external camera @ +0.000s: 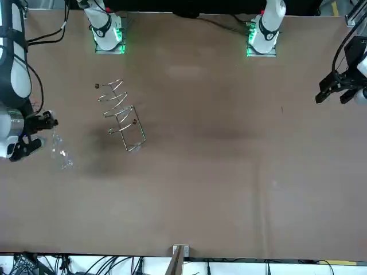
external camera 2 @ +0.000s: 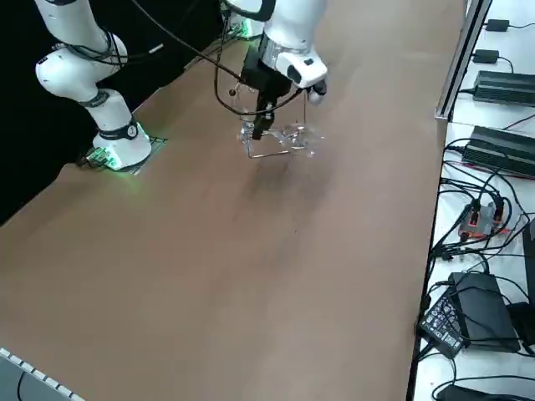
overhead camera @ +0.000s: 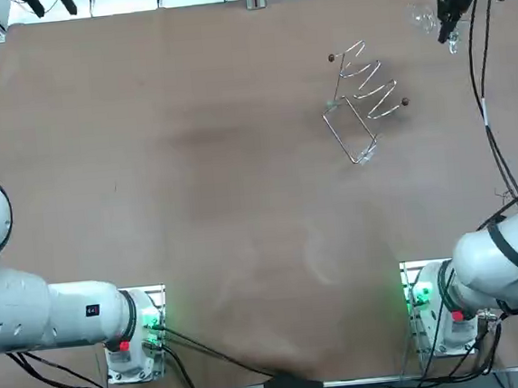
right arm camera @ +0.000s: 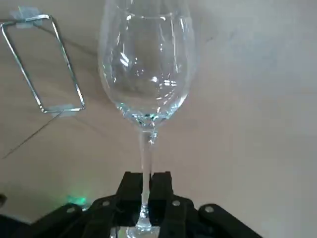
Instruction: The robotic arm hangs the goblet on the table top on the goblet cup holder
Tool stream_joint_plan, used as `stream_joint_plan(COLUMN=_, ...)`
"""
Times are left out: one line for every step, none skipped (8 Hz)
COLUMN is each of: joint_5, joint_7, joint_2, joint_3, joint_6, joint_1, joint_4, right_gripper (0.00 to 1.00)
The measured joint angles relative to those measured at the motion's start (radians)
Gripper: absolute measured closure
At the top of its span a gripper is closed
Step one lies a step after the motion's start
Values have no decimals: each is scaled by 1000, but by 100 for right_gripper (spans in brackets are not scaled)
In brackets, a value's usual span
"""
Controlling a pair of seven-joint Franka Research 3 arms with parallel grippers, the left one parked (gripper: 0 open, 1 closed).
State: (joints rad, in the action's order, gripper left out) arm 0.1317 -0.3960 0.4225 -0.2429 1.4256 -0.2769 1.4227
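Observation:
A clear glass goblet is held by its thin stem between my right gripper's black fingers, which are shut on it. In the top view the gripper hovers at the table's far right, with the goblet sticking out to its left. In the front view the goblet lies beside the gripper at the left edge. The wire goblet holder with brown-tipped prongs stands apart from them, nearer the table's middle; its base loop shows in the wrist view. In the side view the gripper is in front of the holder.
Brown table spreads wide to the left of the holder. Cables hang from my arm along the right edge. Power boxes and cables lie on a bench beyond the table's side.

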Motion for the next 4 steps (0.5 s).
stream_joint_plan(joint_5=0, joint_7=38, joint_2=0, joint_3=0, joint_6=-37, joint_1=3, joint_4=-2, right_gripper=89)
stream_joint_plan(joint_5=0, joint_7=75, joint_2=0, joint_3=0, joint_6=-64, joint_1=6, joint_4=-8, right_gripper=89)
stream_joint_plan(joint_5=-1, joint_7=106, joint_2=0, joint_3=0, joint_6=-85, joint_1=9, joint_4=-12, right_gripper=89)
stream_joint_plan(joint_5=-12, joint_7=139, joint_2=5, joint_3=0, joint_6=-102, joint_1=10, joint_4=-16, right_gripper=89)
